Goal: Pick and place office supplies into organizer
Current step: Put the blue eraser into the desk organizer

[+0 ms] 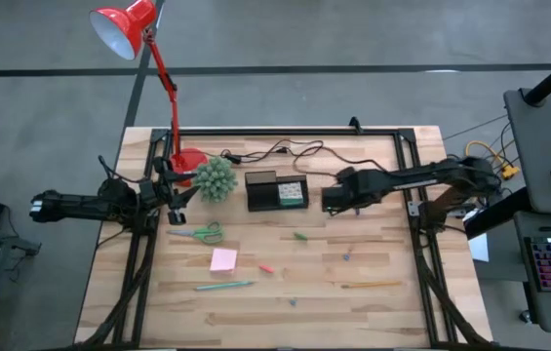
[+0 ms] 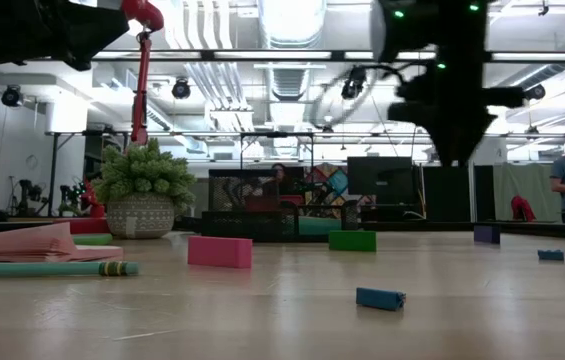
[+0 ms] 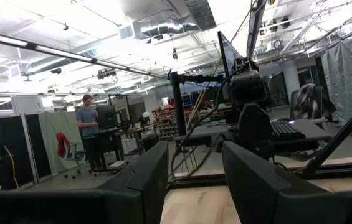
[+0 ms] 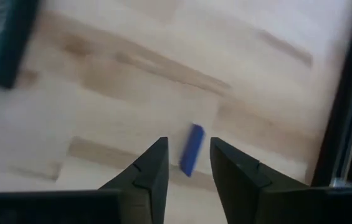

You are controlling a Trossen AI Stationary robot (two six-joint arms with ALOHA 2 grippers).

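Observation:
The black organizer (image 1: 263, 191) stands at the table's far middle, with a white-green patterned block (image 1: 292, 193) in its right compartment. My right gripper (image 1: 328, 202) hangs just right of it, open and pointing steeply down. In the right wrist view a small blue bit (image 4: 192, 150) lies on the wood beyond the open fingers (image 4: 157, 163). Green-handled scissors (image 1: 198, 234), a pink pad (image 1: 223, 258), a green pen (image 1: 224, 286), a red bit (image 1: 266, 267), a green bit (image 1: 300, 235) and a yellowish stick (image 1: 371, 285) lie flat on the table. My left gripper (image 3: 194, 180) waits open at the left edge.
A spiky green plant (image 1: 216, 178) and a red lamp's base (image 1: 187, 159) stand left of the organizer, and a black cable (image 1: 285, 151) runs behind it. The table's black frame rails (image 1: 412, 185) border the right side. A person (image 3: 88, 127) stands far off in the room.

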